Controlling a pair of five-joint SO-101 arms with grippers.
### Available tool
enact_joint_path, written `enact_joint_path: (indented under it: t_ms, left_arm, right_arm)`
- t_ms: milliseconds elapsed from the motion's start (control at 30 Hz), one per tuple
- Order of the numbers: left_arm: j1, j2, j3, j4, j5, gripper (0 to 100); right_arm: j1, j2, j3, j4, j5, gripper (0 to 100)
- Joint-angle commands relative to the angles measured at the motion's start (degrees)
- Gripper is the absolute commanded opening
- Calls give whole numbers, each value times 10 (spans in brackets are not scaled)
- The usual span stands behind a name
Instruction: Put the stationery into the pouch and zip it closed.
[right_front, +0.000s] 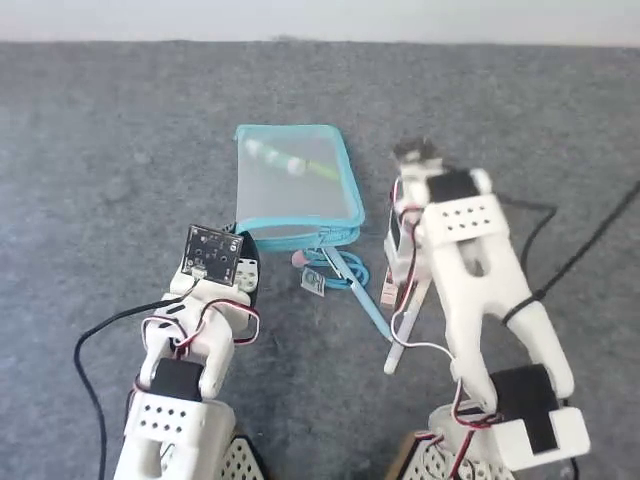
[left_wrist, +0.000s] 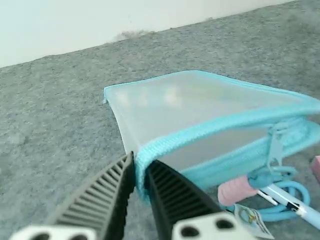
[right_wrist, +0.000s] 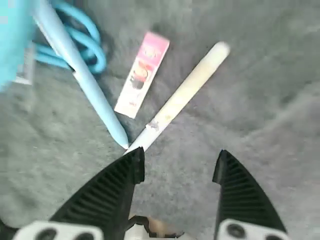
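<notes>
The translucent pouch with a teal zipper edge has its near edge raised off the table, and a green and white item shows inside it. My left gripper is shut on the pouch's teal edge at its near corner. In front of the pouch lie a light blue pen, a white pen and a pink eraser. My right gripper hangs open just above the two pens' tips, holding nothing. The right arm stands to the right of the pouch.
A teal cord loop with a small tag trails from the zipper beside the blue pen. Grey carpet covers the table. Arm cables run along the left and right sides.
</notes>
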Motion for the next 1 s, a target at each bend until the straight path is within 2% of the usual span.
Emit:
enact_joint_path:
  t_ms: [0, 67, 300, 567, 800, 967]
  left_arm:
    - [-4, -11, -24, -8, -4, 11]
    - [-3, -11, -24, -8, -4, 11]
    - [-3, -11, -22, -8, -4, 11]
    - [-4, -11, -22, -7, -4, 11]
    - [-4, -11, -22, -6, -4, 11]
    - [-4, -11, -22, -5, -4, 11]
  right_arm:
    - [8, -33, 66, -74, -14, 143]
    - [-4, -29, 91, -106, -15, 119]
    - [-66, -28, 149, -158, -37, 186]
    - [-38, -22, 152, -171, -43, 180]
    - [-35, 91, 139, -198, -42, 173]
    - [7, 108, 100, -198, -42, 70]
